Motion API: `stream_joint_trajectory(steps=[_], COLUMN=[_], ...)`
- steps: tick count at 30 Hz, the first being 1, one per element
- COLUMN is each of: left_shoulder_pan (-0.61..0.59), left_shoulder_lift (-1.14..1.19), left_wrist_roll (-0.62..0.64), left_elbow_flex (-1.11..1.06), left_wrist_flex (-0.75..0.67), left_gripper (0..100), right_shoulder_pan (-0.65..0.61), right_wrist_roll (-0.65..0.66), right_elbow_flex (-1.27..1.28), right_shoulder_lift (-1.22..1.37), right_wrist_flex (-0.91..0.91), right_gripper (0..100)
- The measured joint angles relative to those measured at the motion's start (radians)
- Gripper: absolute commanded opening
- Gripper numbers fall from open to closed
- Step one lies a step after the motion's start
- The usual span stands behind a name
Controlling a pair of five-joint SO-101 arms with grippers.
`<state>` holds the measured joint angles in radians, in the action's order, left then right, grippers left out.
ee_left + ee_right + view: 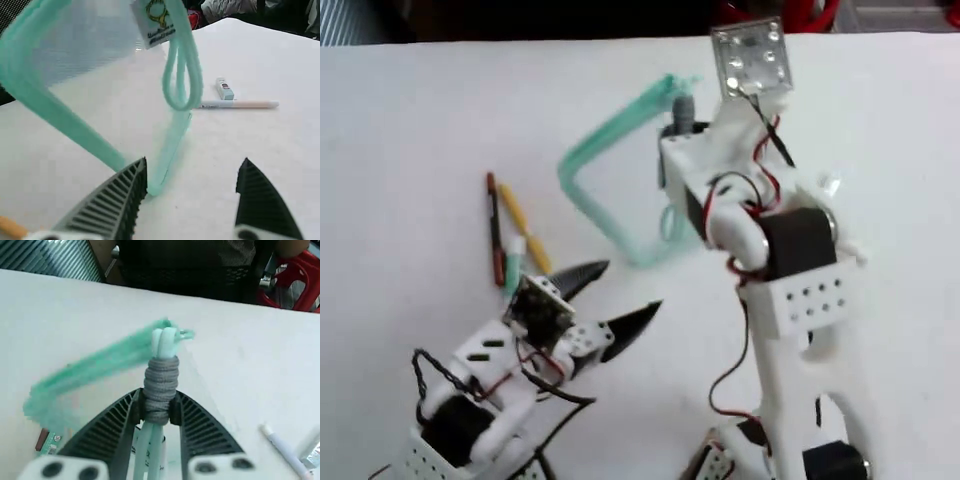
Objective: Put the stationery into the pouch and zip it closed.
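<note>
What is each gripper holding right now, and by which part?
The right gripper is shut on the mint pouch, at its grey-wrapped loop. The left gripper is open, holding nothing.

You are working over a white table [420, 120]. Toward its left side a red pen [495, 230] and a yellow pencil [523, 227] are lying side by side, close together, with a small white-and-green piece [513, 258] sitting at their near ends. Well apart from these, a white pen [237, 104] is lying flat with a small pale-green block [225, 89] just beside it. The mint-green pouch [610, 175] is tilting up, and only its lower corner seems to be touching the tabletop.
</note>
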<state>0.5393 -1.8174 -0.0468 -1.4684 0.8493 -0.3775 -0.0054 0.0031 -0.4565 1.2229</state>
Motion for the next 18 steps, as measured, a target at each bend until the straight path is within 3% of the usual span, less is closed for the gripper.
stream_joint_trajectory(steps=[10, 14, 18], left_shoulder_pan=[-0.288, -0.301, -0.235], left_shoulder_lift=[0.000, 0.000, 0.000], left_wrist_roll=[-0.087, -0.087, -0.087], left_elbow_flex=[0.000, 0.000, 0.000], left_wrist_flex=[-0.114, -0.173, -0.181], left_gripper=[29, 29, 29], right_shoulder_pan=[0.015, 0.014, 0.015], right_wrist_roll=[0.000, 0.000, 0.018], right_elbow_flex=[0.002, 0.002, 0.002], right_shoulder_lift=[-0.025, -0.077, -0.103], right_wrist_flex=[0.026, 0.068, 0.089], right_gripper=[1.9, 1.9, 1.9])
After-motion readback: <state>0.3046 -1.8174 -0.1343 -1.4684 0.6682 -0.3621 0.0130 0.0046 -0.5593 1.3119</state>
